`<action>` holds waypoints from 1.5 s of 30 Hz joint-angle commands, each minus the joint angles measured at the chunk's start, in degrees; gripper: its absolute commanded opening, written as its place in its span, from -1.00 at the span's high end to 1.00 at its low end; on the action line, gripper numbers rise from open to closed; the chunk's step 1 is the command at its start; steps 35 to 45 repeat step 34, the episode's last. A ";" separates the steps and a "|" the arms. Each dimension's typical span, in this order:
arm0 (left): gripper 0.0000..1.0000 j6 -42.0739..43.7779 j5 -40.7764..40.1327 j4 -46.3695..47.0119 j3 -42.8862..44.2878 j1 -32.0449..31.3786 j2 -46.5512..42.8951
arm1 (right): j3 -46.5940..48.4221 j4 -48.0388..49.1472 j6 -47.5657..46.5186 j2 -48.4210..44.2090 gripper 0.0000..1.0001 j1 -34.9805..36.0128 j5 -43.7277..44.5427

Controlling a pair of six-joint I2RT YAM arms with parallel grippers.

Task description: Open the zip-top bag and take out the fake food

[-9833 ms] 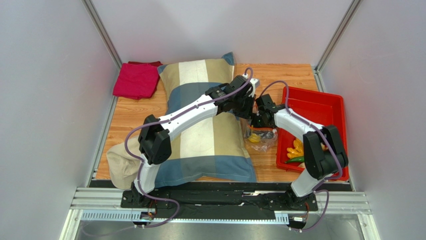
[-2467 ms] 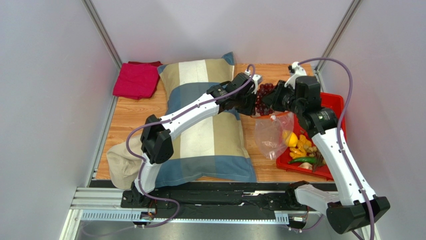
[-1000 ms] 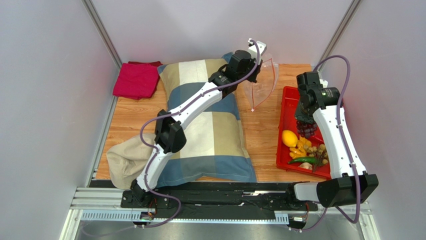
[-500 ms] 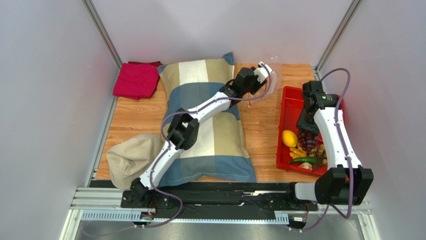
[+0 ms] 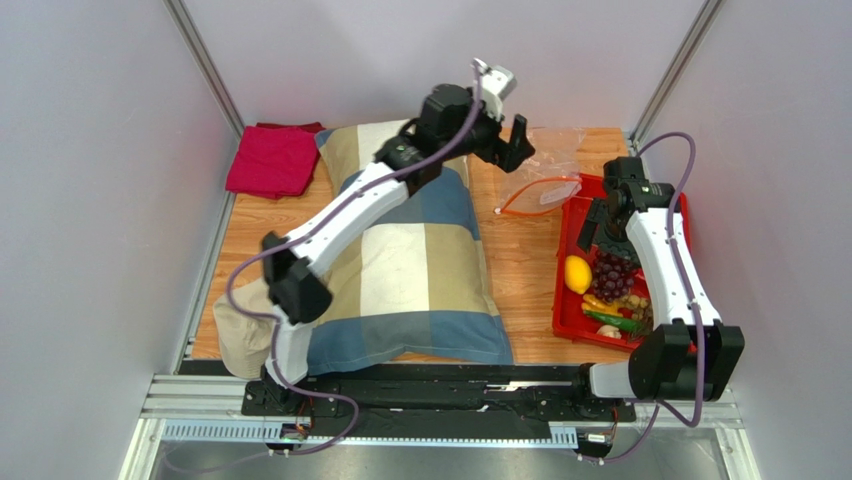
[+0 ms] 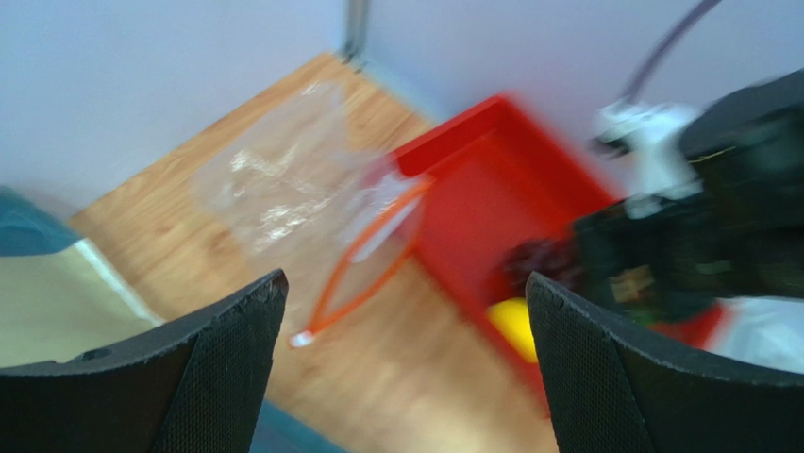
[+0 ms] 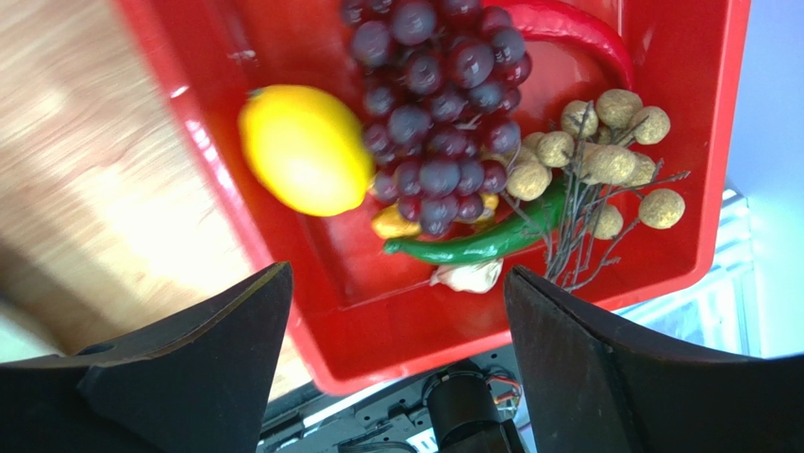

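The zip-top bag lies flat and empty on the wood beside the red tray, its orange zip strip gaping in a loop. In the left wrist view the bag lies below my left gripper, which is open and holds nothing. From above, the left gripper hangs raised over the pillow's far end. The fake food rests in the tray: grape bunch, lemon, green pepper, beige bits. My right gripper is open above them, seen from above as right gripper over the grape bunch.
The red tray stands at the right of the table. A large striped pillow fills the middle. A red cloth lies at the back left and a beige hat at the near left. Grey walls enclose three sides.
My left gripper opened and rose; the bag dropped to the table by the tray. My right gripper opened and the grape bunch now lies in the tray.
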 commanded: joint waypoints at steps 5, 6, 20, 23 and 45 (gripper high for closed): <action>-0.98 -28.40 13.36 6.19 -33.44 -2.73 -34.16 | 2.87 -3.59 0.91 -13.06 -1.00 5.88 -8.67; -0.98 -29.19 12.84 6.37 -39.56 -3.60 -37.00 | 3.13 -4.12 1.26 -14.11 -1.00 7.02 -10.71; -0.98 -41.15 -0.25 5.85 -68.10 -7.57 -89.64 | 7.36 -7.46 13.12 -36.42 -1.00 17.93 -26.81; -0.98 -40.98 -1.58 2.95 -68.37 -7.57 -94.75 | 5.78 -6.94 15.31 -42.74 -1.00 17.93 -26.38; -0.98 -43.53 -4.92 -2.77 -68.45 -7.57 -104.17 | 3.74 -2.10 22.00 -52.35 -1.00 17.93 -22.15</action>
